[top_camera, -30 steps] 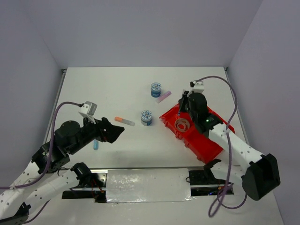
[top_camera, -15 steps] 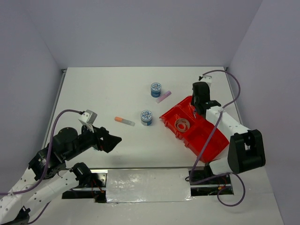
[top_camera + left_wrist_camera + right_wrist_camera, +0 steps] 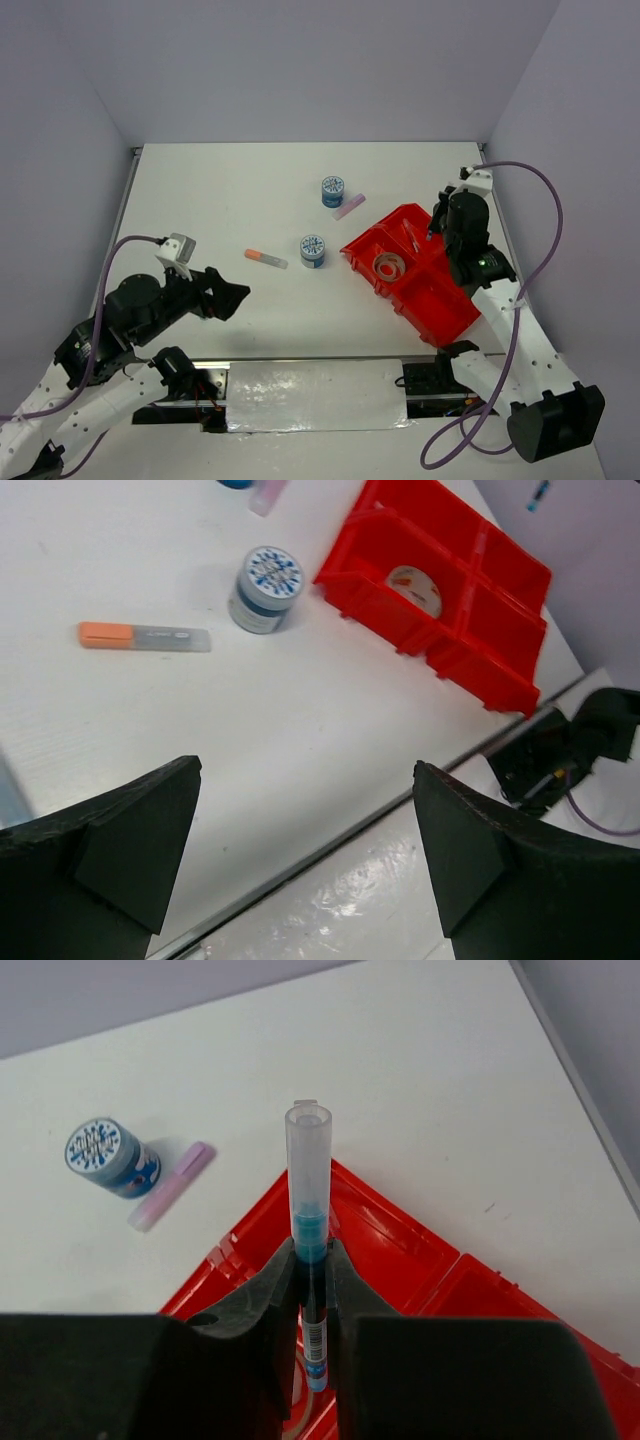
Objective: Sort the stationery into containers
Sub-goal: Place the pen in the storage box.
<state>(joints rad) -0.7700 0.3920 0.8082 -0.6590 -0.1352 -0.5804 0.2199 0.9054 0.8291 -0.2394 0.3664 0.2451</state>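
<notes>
Gripping a blue pen (image 3: 309, 1190), right jaws swung rightward over tray (image 3: 445, 305).

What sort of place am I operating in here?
Probably a robotics lab test cell: a white table boxed in by plain grey walls, with staged stationery like a patterned tub beside a red compartment tray.
</notes>
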